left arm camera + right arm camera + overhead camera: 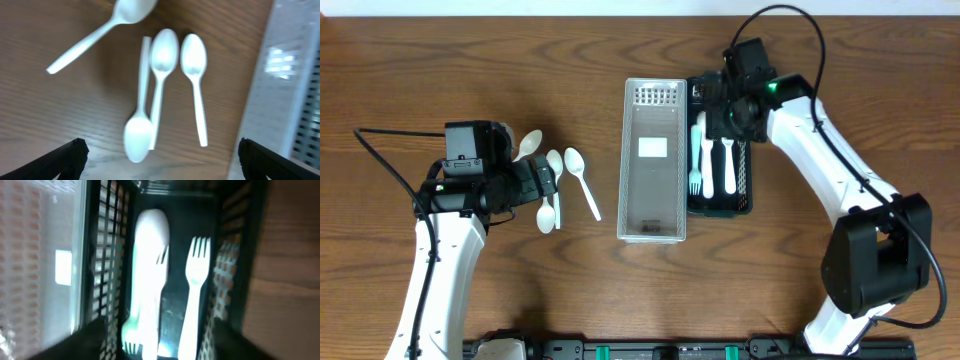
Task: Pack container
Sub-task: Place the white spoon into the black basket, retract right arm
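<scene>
We are hovering the left gripper (165, 159) over the four white spoons (159, 55), and the move ahead depends on how they lie against its jaws. In the left wrist view the two fingertips are standing wide apart at the bottom corners with nothing between them. The spoons are lying on the table (440, 60) just ahead of that gap. Three of the handles are running nearly parallel, straight away from the claw, so the closing line is crossing them at about a right angle. That suits a pinch across a handle. Two of these spoons are touching or overlapping head to tail, though, so we are judging the separate one on the container side the cleaner pick. The fourth is slanting off at the far side. The clear container (653, 215) is sitting empty just to the right of the spoons, its long axis roughly matching theirs, so little turning should be needed. The left arm is plainly the nearer one. The right gripper (162, 341) is hanging over the black basket (746, 170), which is touching the container's far side. Its fingers are showing as dark blurs set apart, with the forks (192, 295) lying lengthwise below.
</scene>
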Motion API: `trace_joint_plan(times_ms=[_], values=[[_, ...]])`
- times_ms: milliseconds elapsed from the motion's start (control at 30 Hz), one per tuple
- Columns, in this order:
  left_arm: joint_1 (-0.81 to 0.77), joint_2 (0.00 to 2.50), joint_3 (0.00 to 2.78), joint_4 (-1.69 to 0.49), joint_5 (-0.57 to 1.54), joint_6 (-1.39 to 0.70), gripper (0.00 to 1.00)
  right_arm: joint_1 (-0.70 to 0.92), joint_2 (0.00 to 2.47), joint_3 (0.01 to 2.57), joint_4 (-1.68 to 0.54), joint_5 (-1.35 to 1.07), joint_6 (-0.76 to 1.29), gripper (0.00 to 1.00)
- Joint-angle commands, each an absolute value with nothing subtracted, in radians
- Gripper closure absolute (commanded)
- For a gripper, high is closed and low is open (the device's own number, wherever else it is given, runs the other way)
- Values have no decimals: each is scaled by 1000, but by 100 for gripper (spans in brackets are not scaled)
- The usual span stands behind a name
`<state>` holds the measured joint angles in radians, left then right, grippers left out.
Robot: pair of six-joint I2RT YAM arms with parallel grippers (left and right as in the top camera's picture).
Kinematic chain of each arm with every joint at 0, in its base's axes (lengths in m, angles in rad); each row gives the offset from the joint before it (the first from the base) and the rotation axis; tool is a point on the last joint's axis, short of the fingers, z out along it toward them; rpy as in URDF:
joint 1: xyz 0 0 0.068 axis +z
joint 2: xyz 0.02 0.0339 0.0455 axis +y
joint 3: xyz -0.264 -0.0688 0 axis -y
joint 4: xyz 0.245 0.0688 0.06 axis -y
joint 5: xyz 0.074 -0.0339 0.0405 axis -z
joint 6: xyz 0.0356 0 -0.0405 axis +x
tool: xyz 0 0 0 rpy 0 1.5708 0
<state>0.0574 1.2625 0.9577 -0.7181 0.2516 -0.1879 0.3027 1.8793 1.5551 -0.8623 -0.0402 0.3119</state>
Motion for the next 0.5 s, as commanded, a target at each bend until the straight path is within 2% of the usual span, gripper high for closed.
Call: trace_joint_plan(times_ms=[0,33,233,333,467], values=[[55,1269,975,-717,310,-208,1,234,1794,1623,-878,-33,309,20],[51,1269,975,-719,309,-208,0,212,1781,1626,-882,-33,309,19],[-12,1326,1011,-778,183,-318,12,43,1743,1626,-933,-34,310,11],[-57,1398,1060,-789,159,-391,18,-28,1745,1625,-979,-33,309,14],[-123,1526,1155,-789,155,-444,19,-92,1745,1624,-1019,-33,309,16]])
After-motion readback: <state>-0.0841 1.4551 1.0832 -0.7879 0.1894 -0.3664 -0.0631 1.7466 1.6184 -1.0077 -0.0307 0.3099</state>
